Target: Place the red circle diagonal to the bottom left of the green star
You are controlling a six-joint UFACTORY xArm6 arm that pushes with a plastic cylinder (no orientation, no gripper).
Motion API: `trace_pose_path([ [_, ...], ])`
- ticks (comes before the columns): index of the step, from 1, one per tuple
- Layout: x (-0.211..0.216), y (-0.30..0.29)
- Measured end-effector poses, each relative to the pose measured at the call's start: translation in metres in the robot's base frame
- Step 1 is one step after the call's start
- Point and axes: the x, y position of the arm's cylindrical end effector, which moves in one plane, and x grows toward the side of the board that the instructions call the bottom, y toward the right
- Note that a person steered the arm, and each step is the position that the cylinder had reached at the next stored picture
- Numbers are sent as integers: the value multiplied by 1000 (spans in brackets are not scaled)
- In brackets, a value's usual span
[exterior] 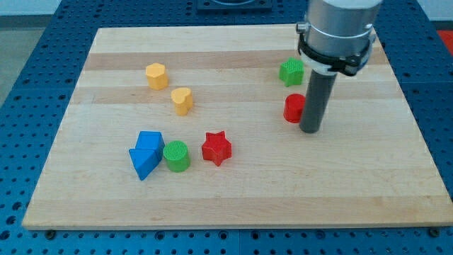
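Touching red circle (292, 108) right side: my tip (311, 130); green star (291, 71) above.

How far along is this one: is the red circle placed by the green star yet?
Looks nearly done: the red circle already sits just below the green star. In hand: my tip stands against the circle's right side. Left: nudging it further to the view's left for a clear diagonal.

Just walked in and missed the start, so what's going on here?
My tip is down on the wooden board, right beside the red circle on its right side, apparently touching it. The green star sits just above the circle, toward the view's top. So the circle is below the star, not yet clearly diagonal to its bottom left. The other blocks lie apart on the view's left.
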Motion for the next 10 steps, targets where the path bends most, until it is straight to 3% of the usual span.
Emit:
trace_pose_path([
  [1, 3, 31],
  [3, -13, 35],
  [10, -37, -58],
])
